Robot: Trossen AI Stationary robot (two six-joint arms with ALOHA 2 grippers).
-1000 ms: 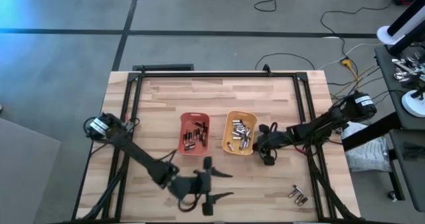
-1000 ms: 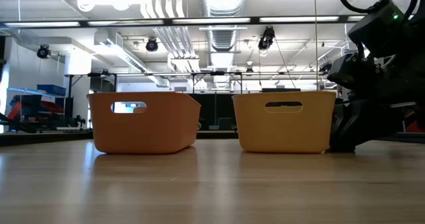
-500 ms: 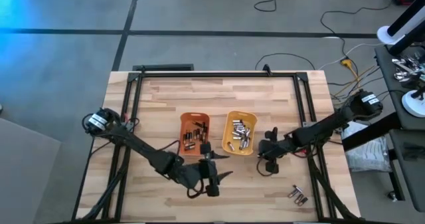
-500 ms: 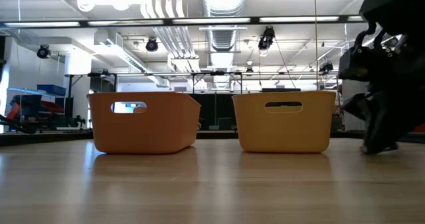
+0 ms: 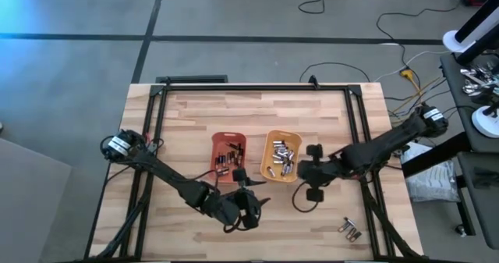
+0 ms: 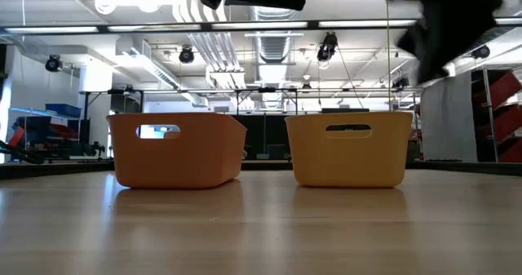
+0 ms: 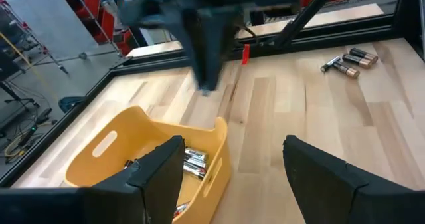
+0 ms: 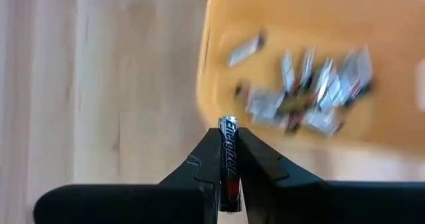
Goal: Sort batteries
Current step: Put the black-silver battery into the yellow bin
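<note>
Since a moment ago the right hand [image 5: 300, 172] has risen beside the yellow tray [image 5: 269, 150], clamped on one battery [image 8: 227, 159] (silvery cells fill that tray). The left hand [image 5: 251, 200], fingers spread and empty, hangs near the orange tray [image 5: 216, 142]. Four loose batteries [image 5: 349, 229] lie on the table [image 5: 195, 115].

Overhead view straight down, low view level across table, both sharing yellow tray [image 5: 272, 158]

An orange tray [image 5: 228, 156] holds dark batteries [image 5: 227, 160]; a yellow tray [image 5: 281, 154] holds silvery batteries [image 5: 285, 157].
</note>
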